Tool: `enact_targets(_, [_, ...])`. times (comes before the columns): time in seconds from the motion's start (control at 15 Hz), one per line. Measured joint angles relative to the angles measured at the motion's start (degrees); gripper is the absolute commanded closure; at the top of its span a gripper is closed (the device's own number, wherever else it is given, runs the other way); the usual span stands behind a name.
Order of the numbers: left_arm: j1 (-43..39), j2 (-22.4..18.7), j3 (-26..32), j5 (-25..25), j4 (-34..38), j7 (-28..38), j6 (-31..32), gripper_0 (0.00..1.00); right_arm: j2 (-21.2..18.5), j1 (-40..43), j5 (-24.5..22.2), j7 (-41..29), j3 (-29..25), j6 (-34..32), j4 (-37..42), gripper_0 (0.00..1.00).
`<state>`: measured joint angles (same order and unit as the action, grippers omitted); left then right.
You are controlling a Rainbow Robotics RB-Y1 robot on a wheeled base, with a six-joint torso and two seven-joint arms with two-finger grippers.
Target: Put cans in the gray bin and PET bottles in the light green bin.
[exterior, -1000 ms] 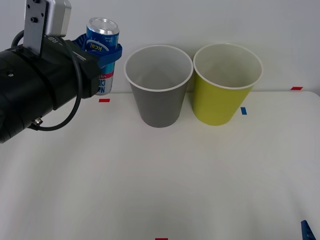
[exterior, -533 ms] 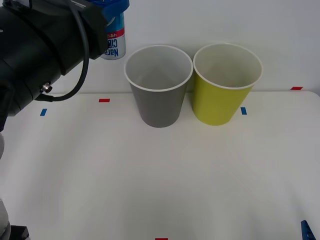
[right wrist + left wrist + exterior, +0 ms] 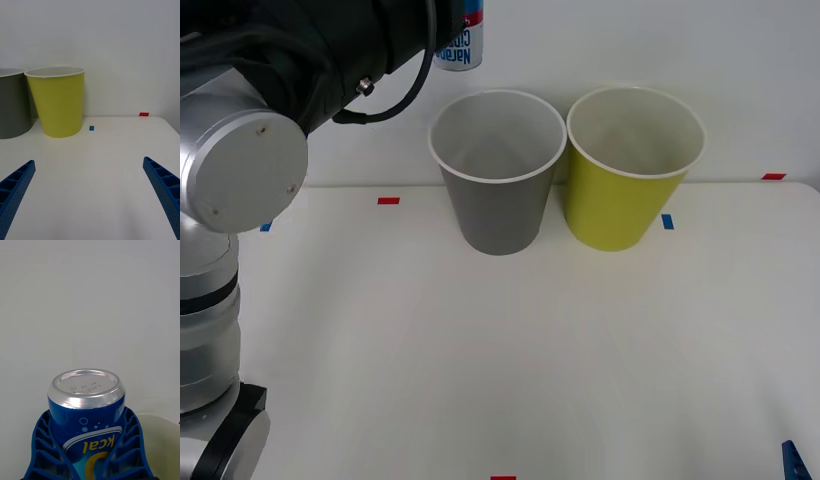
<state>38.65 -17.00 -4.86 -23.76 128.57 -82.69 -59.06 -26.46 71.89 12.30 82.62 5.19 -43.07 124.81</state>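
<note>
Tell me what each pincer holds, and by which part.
The left pincer grips the can around its lower body, its silver end clear of the fingers. The right pincer is open and holds nothing.

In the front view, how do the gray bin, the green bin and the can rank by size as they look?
1. Green bin and gray bin: these look about alike, so I won't rank one over the other.
2. Can: far smaller, held by the left gripper and partly cut off at the picture's edge.
</note>
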Motion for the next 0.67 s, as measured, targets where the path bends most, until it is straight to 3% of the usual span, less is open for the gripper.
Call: enact_targets(0.67, [1.34, 2.85, -5.74, 1.6, -21.55, -0.54, 24.66, 1.0, 0.0, 0.0, 0.0, 0.0, 0.0, 0.0, 0.0, 0.0])
